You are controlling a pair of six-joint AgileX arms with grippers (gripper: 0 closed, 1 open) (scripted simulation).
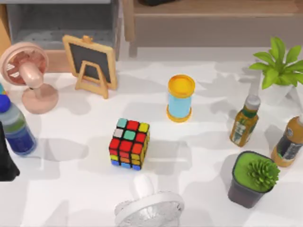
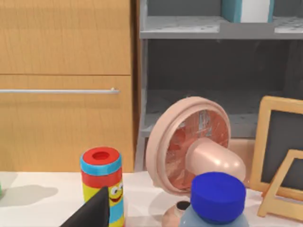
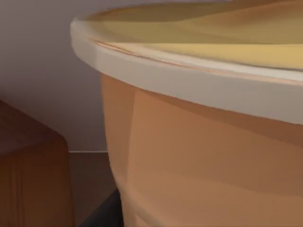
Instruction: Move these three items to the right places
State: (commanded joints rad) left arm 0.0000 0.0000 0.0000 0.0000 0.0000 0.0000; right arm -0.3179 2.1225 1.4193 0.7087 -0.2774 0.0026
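Plenty of white table (image 1: 71, 184) lies open around the puzzle cube (image 1: 129, 144), which sits near the middle of the surface, upright on one face, touching nothing. Bare surface runs to its left all the way toward the blue-capped bottle (image 1: 14, 127) at the left edge, and more bare surface sits to its right before the dark pot with the green succulent (image 1: 252, 178). Just below the cube, the white fan (image 1: 149, 208) hangs at the bottom edge, close but apart from it. Above and right of the cube stands the yellow-lidded blue canister (image 1: 180, 98), with a clear gap between them.

Along the back, the pink fan (image 1: 26, 75) and the small chalkboard easel (image 1: 91, 64) stand side by side at the left. The right edge is crowded: a leafy plant (image 1: 279, 66), a green-labelled bottle (image 1: 245, 121) and an amber bottle (image 1: 289, 142).

At the far left edge, a dark shape of the left arm (image 1: 5, 156) sits beside the blue-capped bottle; whether the left gripper is wide or narrow, cannot tell. The left wrist view looks past the blue cap (image 2: 218, 198) to the pink fan (image 2: 189, 142) and a striped red-topped tube (image 2: 102, 182).

The right wrist view looks close on an orange, cream-rimmed vessel (image 3: 199, 156).
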